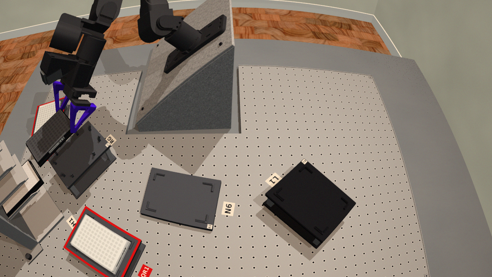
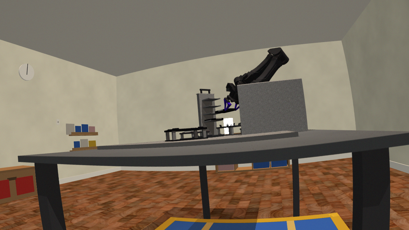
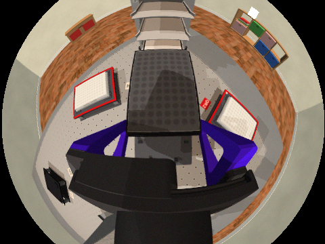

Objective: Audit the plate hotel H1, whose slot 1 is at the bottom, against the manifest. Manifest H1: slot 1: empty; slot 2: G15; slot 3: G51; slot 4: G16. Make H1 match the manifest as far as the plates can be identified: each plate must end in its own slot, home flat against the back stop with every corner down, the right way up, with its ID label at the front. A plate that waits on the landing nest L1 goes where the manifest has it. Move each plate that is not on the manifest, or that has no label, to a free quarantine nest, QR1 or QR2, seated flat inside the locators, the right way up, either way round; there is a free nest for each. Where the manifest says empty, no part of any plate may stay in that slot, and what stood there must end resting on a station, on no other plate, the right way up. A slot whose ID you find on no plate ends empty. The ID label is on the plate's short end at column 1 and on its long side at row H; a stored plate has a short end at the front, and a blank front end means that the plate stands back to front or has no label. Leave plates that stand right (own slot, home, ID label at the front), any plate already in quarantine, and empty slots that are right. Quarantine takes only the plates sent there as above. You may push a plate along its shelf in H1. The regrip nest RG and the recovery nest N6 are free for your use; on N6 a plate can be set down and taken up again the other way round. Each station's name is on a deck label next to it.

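Note:
My gripper [image 1: 67, 120] [image 3: 163, 123] is shut on a dark multi-well plate [image 1: 48, 135] [image 3: 162, 92] [image 2: 220, 110]. I grip it across its near short end and hold it level in the air. It hangs between the plate hotel H1 [image 1: 13, 179] [image 2: 206, 111] [image 3: 162, 5] and the regrip nest RG [image 1: 82, 154], above RG's left edge. A small label shows on the plate's near edge, too small to read. A light plate [image 1: 21, 187] lies on a lower H1 shelf. The upper shelves look bare in the wrist view.
White plates lie in both red-framed quarantine nests, QR1 [image 1: 99, 242] and the one behind my gripper [image 1: 44, 112]. Nest N6 [image 1: 180, 196] and landing nest L1 [image 1: 309, 201] hold no plate. The grey wedge [image 1: 192, 85] that carries the arm stands at the back.

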`<state>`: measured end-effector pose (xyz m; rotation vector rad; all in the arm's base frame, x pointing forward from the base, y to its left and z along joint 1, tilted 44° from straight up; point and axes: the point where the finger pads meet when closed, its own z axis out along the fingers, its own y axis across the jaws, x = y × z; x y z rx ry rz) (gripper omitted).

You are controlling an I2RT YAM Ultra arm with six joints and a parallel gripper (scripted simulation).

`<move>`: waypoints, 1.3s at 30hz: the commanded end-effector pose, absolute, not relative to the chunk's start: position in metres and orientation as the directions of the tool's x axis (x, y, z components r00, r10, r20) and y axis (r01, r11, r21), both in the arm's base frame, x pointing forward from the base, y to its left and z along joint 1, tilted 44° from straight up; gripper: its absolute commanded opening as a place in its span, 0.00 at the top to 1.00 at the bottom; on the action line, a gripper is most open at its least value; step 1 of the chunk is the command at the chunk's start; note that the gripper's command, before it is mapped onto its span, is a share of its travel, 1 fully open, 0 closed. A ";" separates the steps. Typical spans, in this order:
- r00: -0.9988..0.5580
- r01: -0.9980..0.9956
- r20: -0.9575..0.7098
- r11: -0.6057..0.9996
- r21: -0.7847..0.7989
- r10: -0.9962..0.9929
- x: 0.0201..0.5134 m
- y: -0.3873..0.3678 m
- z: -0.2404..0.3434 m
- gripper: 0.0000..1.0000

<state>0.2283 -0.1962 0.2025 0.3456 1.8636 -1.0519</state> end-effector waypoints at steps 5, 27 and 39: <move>-0.509 0.616 -0.838 0.596 -0.515 -0.197 0.223 -0.193 0.202 0.14; -0.510 0.616 -0.838 0.596 -0.515 -0.197 0.203 -0.187 0.186 0.14; -0.510 0.616 -0.837 0.595 -0.515 -0.197 0.203 -0.190 0.182 0.14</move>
